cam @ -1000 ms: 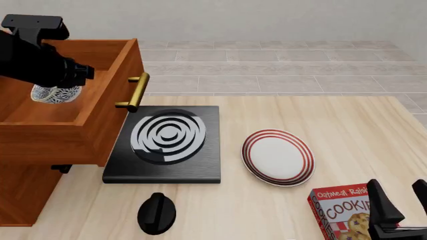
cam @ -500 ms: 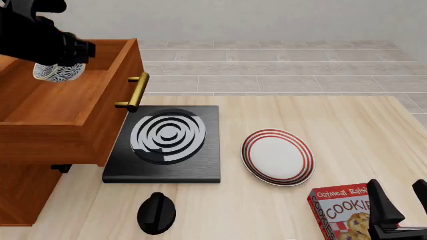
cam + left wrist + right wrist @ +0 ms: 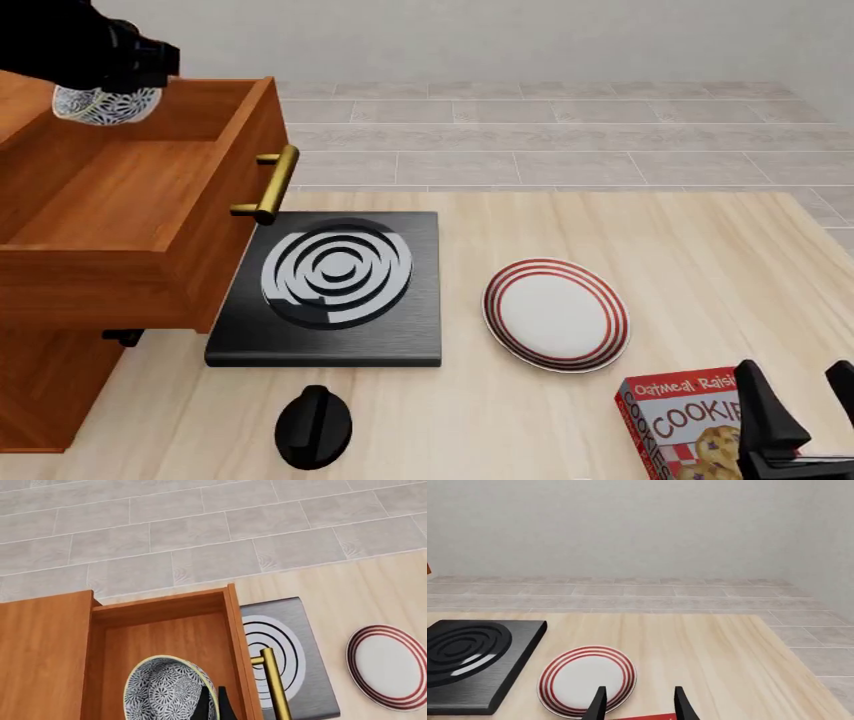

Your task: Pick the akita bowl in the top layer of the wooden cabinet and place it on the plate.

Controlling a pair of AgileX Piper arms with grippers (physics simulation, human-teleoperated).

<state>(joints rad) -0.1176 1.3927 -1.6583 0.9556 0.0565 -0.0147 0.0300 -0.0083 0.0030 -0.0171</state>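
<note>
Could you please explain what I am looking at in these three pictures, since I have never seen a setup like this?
These are simulator renders of two robot arms at a table, steered by a person. The wide picture comes from a fixed camera behind the arms; the other two come from cameras mounted just behind each arm's jaws.

The left gripper has its jaws shut on the rim of the akita bowl, a small patterned bowl, and holds it above the pulled-out top layer of the wooden cabinet. The right gripper waits open, low at the near right.

On the table lie the plate with red rings, where the bowl should go, a black slab with grey-white rings, a cookie box and a small black knob-like object.
</note>
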